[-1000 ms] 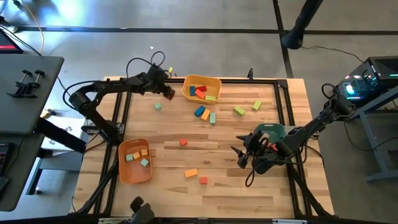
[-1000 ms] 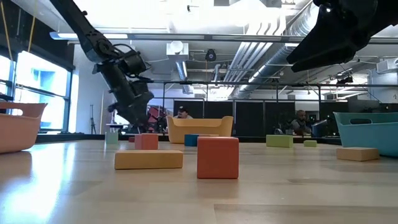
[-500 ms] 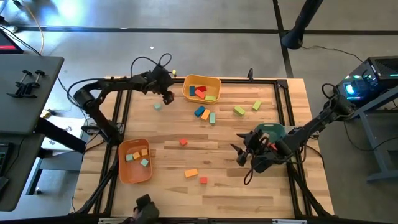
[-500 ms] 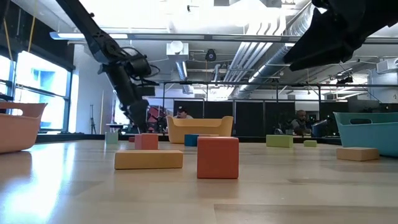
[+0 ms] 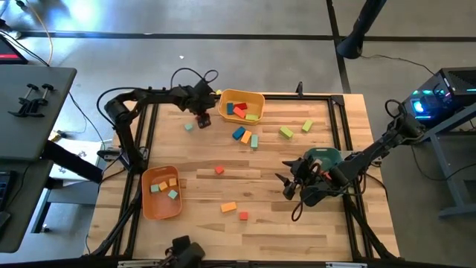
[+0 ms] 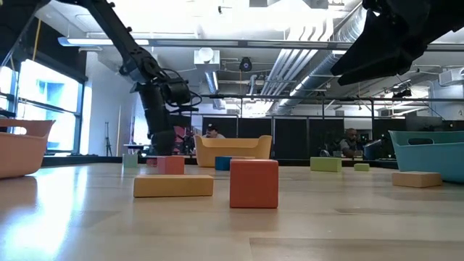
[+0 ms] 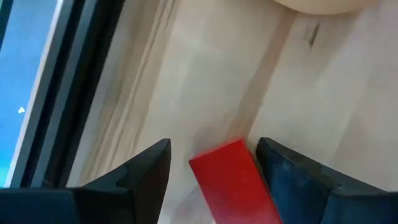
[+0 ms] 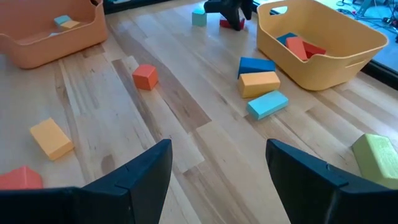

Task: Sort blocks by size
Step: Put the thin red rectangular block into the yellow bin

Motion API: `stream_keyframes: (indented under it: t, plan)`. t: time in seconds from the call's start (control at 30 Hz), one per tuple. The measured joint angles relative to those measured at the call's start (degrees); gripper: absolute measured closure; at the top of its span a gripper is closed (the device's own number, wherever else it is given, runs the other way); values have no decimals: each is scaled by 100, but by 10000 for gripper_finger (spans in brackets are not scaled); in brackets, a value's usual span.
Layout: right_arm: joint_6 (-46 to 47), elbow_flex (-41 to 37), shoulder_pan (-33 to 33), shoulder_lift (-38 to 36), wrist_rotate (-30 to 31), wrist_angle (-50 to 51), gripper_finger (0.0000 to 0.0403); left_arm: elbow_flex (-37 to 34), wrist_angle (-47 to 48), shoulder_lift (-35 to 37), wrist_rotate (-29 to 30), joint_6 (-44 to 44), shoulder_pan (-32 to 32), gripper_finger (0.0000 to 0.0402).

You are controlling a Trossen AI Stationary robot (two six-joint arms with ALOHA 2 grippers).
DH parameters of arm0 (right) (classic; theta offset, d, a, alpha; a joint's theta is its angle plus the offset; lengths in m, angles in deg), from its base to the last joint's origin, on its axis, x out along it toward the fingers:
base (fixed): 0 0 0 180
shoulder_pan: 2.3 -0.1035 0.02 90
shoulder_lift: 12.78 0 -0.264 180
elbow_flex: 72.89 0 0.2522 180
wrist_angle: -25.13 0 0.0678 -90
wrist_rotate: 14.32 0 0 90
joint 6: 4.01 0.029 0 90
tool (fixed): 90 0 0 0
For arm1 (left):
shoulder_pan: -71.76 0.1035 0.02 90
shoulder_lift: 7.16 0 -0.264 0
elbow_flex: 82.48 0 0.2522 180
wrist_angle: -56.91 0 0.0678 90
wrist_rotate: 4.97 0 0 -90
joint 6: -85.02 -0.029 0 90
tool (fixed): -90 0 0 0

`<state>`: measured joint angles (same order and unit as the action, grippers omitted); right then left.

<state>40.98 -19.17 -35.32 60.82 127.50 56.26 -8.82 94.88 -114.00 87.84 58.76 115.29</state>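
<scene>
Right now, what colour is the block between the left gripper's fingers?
Red block, clearest in the left wrist view.

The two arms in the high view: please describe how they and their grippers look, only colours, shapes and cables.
Both arms are black and slender, built of jointed segments. Black cables loop above the left arm's wrist. The left gripper and the right gripper each have two dark, flat, wedge-shaped fingers. No markings are readable.

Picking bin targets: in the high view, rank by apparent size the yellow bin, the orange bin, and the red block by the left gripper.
1. Orange bin, largest.
2. Yellow bin, only slightly smaller, nearly alike.
3. Red block under the left gripper, far smallest.
</scene>
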Motion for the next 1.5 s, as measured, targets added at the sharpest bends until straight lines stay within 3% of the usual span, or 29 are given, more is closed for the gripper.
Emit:
stream_keyframes:
  t: [0.23,0.43,0.63,0.73,1.03,1.13,1.27,1.37,1.5]
  plan:
    - [13,0,-13,0,-32,-3,148,-19,356,143,218,-80,-177,184]
    - [0,0,-13,0,-39,-3,148,-34,555,233,304,509,-137,221]
    - [-2,0,-15,0,-39,-3,148,-25,886,287,114,726,-171,281]
    - [-45,0,-118,0,67,-1,148,131,1475,350,338,808,-306,321]
    - [-3,0,-984,0,1163,12,148,1386,2886,1082,1484,1676,-899,324]
    - [-2,0,-1206,0,1449,10,148,1768,2641,1286,1293,1859,-999,324]
    - [-4,0,-1346,0,1601,14,148,1869,1406,1188,378,1966,-1063,324]
    - [-4,0,-1366,0,1611,23,148,1891,182,842,-222,2196,-1082,324]
    - [-4,2,-1366,0,1603,39,148,1876,-994,97,-526,2579,-1167,324]
